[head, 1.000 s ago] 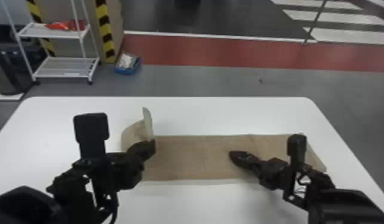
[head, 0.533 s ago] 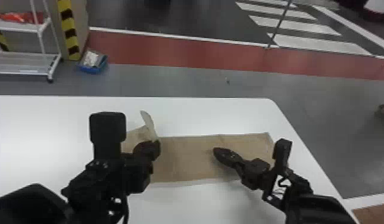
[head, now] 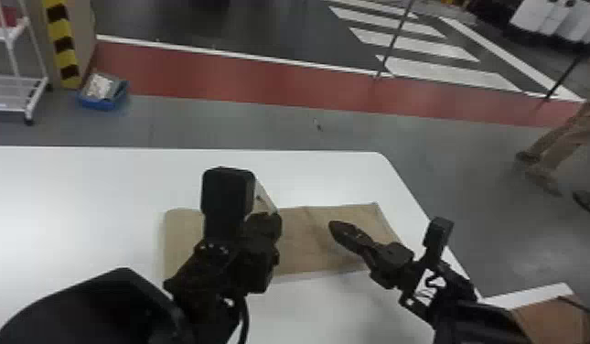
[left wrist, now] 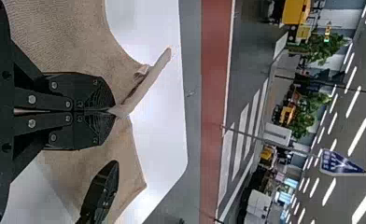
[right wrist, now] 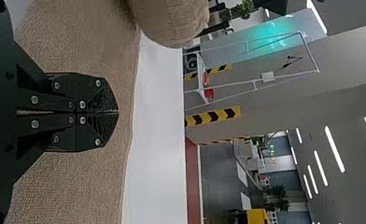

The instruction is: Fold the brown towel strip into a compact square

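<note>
1. Folding under way, likely first fold: towel point(head: 303, 242) on table point(head: 78, 201), long axis 9 to 3 o'clock in head view, one part raised, much still a flat strip.
2. Left gripper point(left wrist: 114, 112) clenched on raised towel edge.
3. Right gripper point(right wrist: 117, 112) at left one's 3 o'clock, over towel, jaws together, no cloth seen between.
4. Remaining, I judge: lay fold over, fold again, square up.

Grey floor point(head: 243, 126), rack point(head: 8, 94) (perhaps metal).
</note>
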`<state>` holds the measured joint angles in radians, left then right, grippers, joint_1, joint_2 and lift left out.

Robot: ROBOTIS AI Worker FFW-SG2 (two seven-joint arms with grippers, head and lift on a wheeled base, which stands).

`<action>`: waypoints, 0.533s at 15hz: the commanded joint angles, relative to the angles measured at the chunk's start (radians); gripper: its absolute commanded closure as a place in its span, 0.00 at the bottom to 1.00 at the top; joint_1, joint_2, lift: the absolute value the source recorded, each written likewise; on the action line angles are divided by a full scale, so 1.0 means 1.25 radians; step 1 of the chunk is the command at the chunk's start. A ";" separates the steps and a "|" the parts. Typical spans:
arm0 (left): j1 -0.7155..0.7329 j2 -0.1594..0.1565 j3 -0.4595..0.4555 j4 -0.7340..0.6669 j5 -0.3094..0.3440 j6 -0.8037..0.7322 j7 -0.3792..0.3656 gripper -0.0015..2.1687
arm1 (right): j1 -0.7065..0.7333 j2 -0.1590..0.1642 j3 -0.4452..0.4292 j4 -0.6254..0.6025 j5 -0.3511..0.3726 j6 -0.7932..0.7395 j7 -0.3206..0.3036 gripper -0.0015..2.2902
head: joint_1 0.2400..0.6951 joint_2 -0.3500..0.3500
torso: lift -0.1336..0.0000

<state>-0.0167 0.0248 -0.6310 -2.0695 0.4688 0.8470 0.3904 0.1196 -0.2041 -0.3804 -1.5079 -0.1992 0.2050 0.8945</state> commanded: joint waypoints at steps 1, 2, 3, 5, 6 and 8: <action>-0.006 -0.009 -0.017 0.037 -0.007 -0.025 -0.012 0.34 | 0.001 -0.002 -0.012 0.000 -0.014 0.005 -0.003 0.86 | 1.00 0.00 | 0.07; -0.006 -0.006 -0.017 0.038 -0.007 -0.025 -0.014 0.00 | 0.002 -0.002 -0.015 0.000 -0.016 0.005 -0.005 0.80 | 1.00 0.00 | 0.07; -0.005 0.001 -0.012 0.034 -0.007 -0.025 -0.015 0.00 | 0.004 -0.001 -0.016 0.000 -0.017 0.005 -0.010 0.78 | 1.00 0.00 | 0.07; 0.004 0.016 0.009 0.021 -0.011 -0.033 -0.018 0.01 | 0.007 0.004 -0.021 -0.010 -0.020 0.007 -0.015 0.67 | 1.00 0.00 | 0.07; 0.018 0.033 0.041 0.014 -0.011 -0.047 -0.025 0.01 | 0.007 0.005 -0.020 -0.017 -0.019 0.015 -0.016 0.64 | 1.00 0.00 | 0.07; 0.046 0.059 0.097 0.004 -0.033 -0.089 -0.061 0.01 | 0.011 0.011 -0.032 -0.039 -0.030 0.049 -0.016 0.50 | 1.00 0.00 | 0.07</action>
<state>0.0161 0.0729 -0.5610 -2.0570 0.4456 0.7761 0.3281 0.1299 -0.1957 -0.4089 -1.5361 -0.2260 0.2379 0.8742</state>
